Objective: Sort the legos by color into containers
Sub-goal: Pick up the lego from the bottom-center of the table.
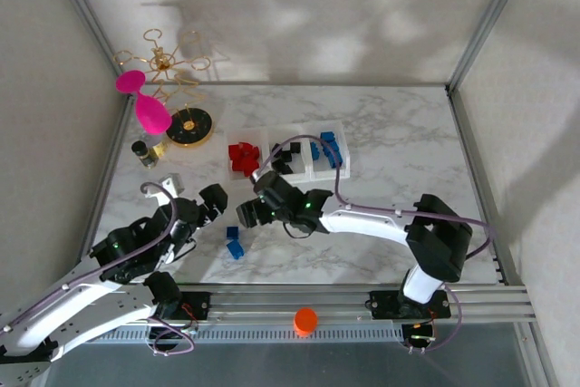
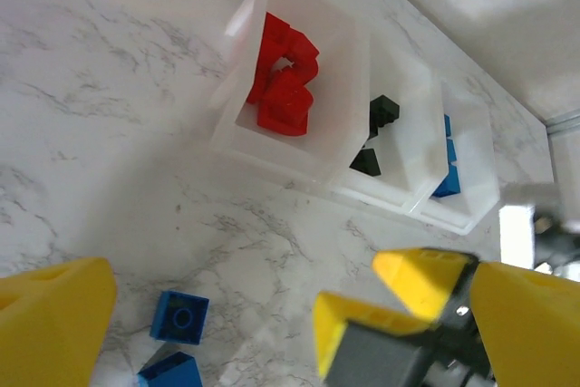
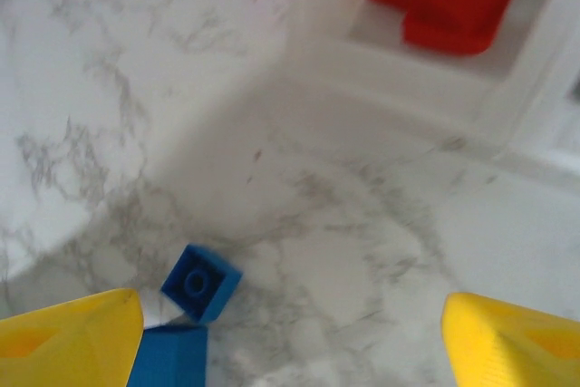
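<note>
Bricks [image 3: 201, 281], both blue, lie on the bench [image 3: 362, 251] below the right fingers [image 3: 63, 337], spread wide and empty like the left fingers [image 2: 54, 314].

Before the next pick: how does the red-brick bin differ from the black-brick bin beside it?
The red-brick bin sits at the row's end; the black-brick bin is the middle one. The red bricks are piled across much of their bin; the black bricks are few, leaving bare floor. Both bins are clear, square and joined.
</note>
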You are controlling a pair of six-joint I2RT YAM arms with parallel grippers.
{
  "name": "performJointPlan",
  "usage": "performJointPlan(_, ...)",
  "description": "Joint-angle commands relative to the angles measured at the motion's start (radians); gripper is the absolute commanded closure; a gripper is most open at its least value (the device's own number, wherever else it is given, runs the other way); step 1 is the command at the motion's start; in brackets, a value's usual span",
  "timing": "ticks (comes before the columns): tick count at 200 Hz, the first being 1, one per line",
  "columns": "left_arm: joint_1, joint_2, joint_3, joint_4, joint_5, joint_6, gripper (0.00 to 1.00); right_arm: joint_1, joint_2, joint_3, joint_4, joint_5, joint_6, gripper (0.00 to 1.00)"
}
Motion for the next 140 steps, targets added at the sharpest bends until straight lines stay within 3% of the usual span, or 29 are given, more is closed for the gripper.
performJointPlan(1,0.009,-0.027,0.004,-0.08,-0.041,-0.029,0.0,0.057,0.067,0.003,0.06,-0.023,0.052,0.14)
performJointPlan(31,0.009,-0.043,-0.005,-0.106,-0.044,-0.047,0.0,0.114,0.185,0.093,0.039,0.03,0.086,0.13)
performJointPlan(92,0.009,-0.06,-0.007,-0.126,-0.055,-0.059,0.0,0.126,0.378,0.253,-0.029,0.132,0.129,0.16)
performJointPlan(140,0.009,-0.068,-0.017,-0.13,-0.061,-0.066,0.0,0.128,0.428,0.286,-0.091,0.185,0.127,0.21)
